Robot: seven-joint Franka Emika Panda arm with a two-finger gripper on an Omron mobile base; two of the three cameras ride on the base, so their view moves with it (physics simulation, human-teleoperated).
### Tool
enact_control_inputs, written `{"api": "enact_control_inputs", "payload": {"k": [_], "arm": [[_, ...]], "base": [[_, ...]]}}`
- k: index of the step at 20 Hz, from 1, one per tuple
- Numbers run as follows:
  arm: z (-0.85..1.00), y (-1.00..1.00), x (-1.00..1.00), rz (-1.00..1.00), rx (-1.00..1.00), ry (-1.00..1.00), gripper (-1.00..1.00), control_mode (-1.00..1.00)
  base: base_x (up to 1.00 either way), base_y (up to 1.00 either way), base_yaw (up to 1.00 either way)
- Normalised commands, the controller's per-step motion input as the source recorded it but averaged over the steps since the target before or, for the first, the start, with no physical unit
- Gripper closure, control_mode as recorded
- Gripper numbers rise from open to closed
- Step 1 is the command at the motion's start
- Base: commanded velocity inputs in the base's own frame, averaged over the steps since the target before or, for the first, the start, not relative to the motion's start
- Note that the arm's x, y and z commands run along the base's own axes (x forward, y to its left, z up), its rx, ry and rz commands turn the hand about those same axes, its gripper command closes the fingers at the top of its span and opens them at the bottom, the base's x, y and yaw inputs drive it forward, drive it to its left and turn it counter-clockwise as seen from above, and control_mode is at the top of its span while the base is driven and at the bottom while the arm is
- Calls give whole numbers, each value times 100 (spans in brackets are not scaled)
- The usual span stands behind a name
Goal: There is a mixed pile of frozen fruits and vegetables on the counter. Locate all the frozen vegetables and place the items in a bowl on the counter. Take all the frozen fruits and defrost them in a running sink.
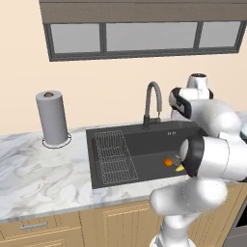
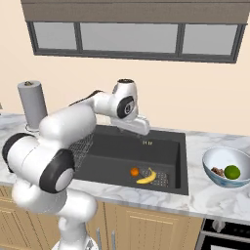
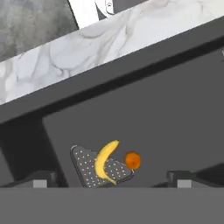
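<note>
Banana (image 1: pixel 180 168) and orange (image 1: pixel 168 162) lie in the matte black sink (image 1: pixel 120 144) past the arm in the left view, beside the bowl (image 2: pixel 225 167) holding green ball (image 2: pixel 232 171) in the right view, below the wide, empty gripper (image 3: pixel 111 178) in the hand view.

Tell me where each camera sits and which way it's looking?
Left base view: behind the arm's left, facing the sink, faucet and paper towel roll; white arm at lower right.
Right base view: behind its right, facing the sink and bowl; arm at lower left.
Hand view: on the hand, looking down into the basin; dark fingertips at the bottom.
All three share the banana and orange.
</note>
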Motion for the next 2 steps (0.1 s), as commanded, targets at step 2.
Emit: {"api": "enact_control_inputs", "payload": {"k": [2], "arm": [[87, 31, -45, 12, -10, -16, -100, -100]], "base": [[0, 0, 0]]}}
